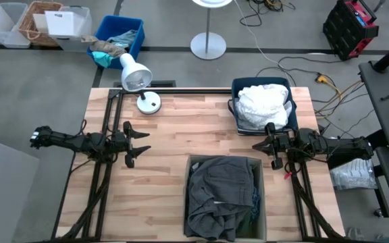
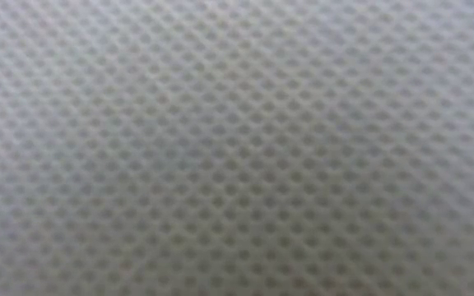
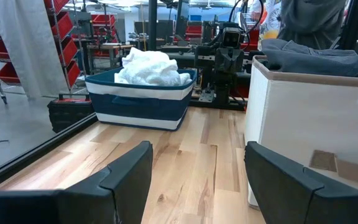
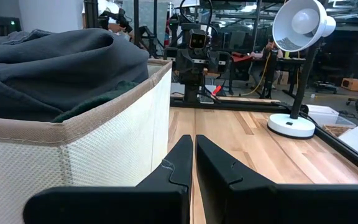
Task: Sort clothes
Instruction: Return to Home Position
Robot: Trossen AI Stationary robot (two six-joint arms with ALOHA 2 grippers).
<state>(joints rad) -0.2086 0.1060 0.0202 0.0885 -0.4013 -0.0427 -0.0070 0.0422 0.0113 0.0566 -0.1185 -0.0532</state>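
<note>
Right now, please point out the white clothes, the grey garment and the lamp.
white clothes (image 1: 262, 102), high view, middle of the pile
grey garment (image 1: 221, 192), high view, its top fold
lamp (image 1: 135, 72), high view, its shade

No legible txt, labels, brand marks or nos. could be read in any view.
</note>
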